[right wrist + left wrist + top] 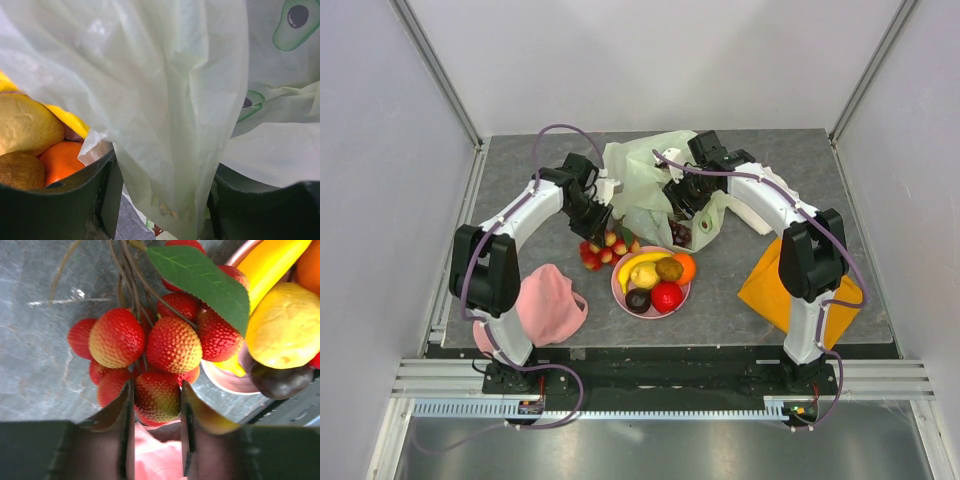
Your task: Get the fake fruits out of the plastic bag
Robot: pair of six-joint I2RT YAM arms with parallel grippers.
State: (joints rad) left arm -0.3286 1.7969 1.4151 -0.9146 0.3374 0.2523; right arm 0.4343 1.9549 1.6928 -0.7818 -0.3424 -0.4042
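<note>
Hovering low over berry cluster (172, 345) beside plate (650, 315), left claw (156, 387) closed on one berry. Right claw (164, 165) part-open around plastic bag (640, 175) at desk's far middle. Grape bunch (680, 233) in bag mouth, to right of left claw.

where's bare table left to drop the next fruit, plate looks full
Bare table lies between the pink plate and the orange cloth, and at the far left corner beyond the left gripper. The middle is crowded: berry cluster, plate, plastic bag and right gripper bunch together. The pink cloth takes the near left.
</note>
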